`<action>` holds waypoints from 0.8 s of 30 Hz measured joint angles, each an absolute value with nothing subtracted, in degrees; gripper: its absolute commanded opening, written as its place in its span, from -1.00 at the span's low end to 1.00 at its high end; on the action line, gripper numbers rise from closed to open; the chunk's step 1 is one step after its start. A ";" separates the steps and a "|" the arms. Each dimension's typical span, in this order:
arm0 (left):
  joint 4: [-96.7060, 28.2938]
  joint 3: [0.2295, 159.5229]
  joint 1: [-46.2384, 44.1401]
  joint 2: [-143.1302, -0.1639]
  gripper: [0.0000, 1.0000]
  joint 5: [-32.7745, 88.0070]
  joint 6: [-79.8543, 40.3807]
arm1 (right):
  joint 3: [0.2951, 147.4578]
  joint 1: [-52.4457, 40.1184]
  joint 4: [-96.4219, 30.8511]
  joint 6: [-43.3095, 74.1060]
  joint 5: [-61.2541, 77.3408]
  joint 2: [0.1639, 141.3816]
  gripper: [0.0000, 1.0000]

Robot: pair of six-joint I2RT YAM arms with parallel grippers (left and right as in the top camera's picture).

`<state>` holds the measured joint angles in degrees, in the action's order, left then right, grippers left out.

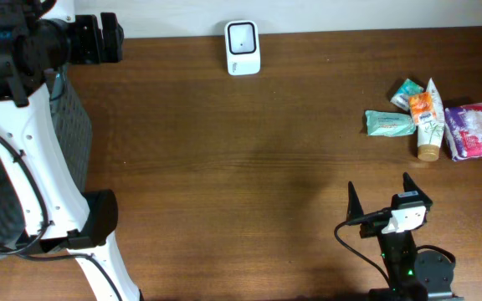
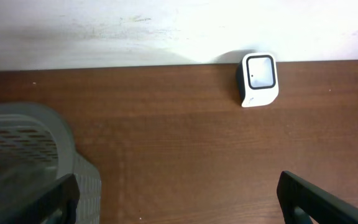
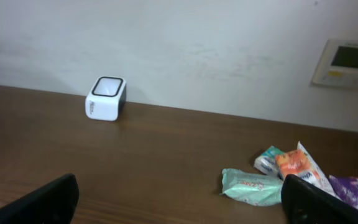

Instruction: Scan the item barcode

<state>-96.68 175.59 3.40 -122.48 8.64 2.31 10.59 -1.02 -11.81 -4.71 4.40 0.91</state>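
Observation:
The white barcode scanner (image 1: 243, 47) stands at the table's far edge against the wall; it also shows as the scanner (image 2: 258, 79) in the left wrist view and the scanner (image 3: 106, 98) in the right wrist view. The items lie in a cluster at the right: a green packet (image 1: 389, 124), a small teal packet (image 1: 407, 92), an orange and white tube (image 1: 428, 119) and a purple packet (image 1: 474, 130). No barcode is readable. My right gripper (image 1: 381, 188) hovers open near the front, left of and nearer than the items, empty (image 3: 179, 205). My left gripper (image 1: 114, 39) is open at the far left, empty (image 2: 179, 205).
A dark mesh basket (image 1: 69, 125) stands at the left edge under my left arm, its grey rim (image 2: 30, 143) close to the left fingers. A wall panel (image 3: 347, 61) hangs behind the items. Bare wood lies between scanner and items.

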 measured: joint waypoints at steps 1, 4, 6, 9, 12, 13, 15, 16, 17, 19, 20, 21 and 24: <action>-96.68 175.59 3.40 -122.48 0.98 8.62 2.31 | 9.65 -1.02 -11.09 -4.51 4.08 0.89 0.97; -96.68 175.59 3.40 -122.48 0.98 8.64 2.31 | 5.19 -1.02 -6.17 -3.84 3.81 0.86 0.97; -96.68 175.59 3.40 -122.48 0.99 8.64 2.31 | 2.17 -1.02 -2.24 -1.23 2.81 0.80 0.97; -96.68 175.59 3.40 -122.48 0.98 8.64 2.31 | 0.84 -0.99 -2.55 3.01 0.97 0.80 0.97; -96.68 175.59 3.40 -122.48 0.98 8.64 2.31 | 0.84 -0.14 -4.47 4.54 -0.21 0.80 0.97; -96.68 175.59 3.40 -122.48 0.98 8.64 2.31 | 0.84 0.01 -4.47 4.49 -0.23 0.78 0.97; -96.68 175.59 3.40 -122.48 0.98 8.64 2.31 | 0.84 0.03 -4.49 4.05 -0.27 0.80 0.98; -96.68 175.59 3.40 -122.48 0.99 8.64 2.31 | 0.84 0.03 -4.49 4.03 -0.27 0.80 0.97; -96.68 175.59 3.40 -122.48 0.98 8.64 2.31 | 0.84 0.03 -4.47 3.99 -0.25 0.80 0.97; -96.68 175.59 3.40 -122.48 0.98 8.64 2.31 | 0.84 0.03 -4.49 3.55 -0.25 0.80 0.97; -96.68 175.59 3.40 -122.48 0.98 8.64 2.31 | 0.84 0.03 -4.49 2.81 -0.25 0.80 0.97; -96.68 175.59 3.40 -122.48 0.98 8.64 2.31 | 0.84 0.03 -4.49 2.31 -0.25 0.80 0.97; -96.68 175.59 3.40 -122.48 0.98 8.64 2.31 | 0.84 0.03 -4.49 1.21 -0.25 0.80 0.97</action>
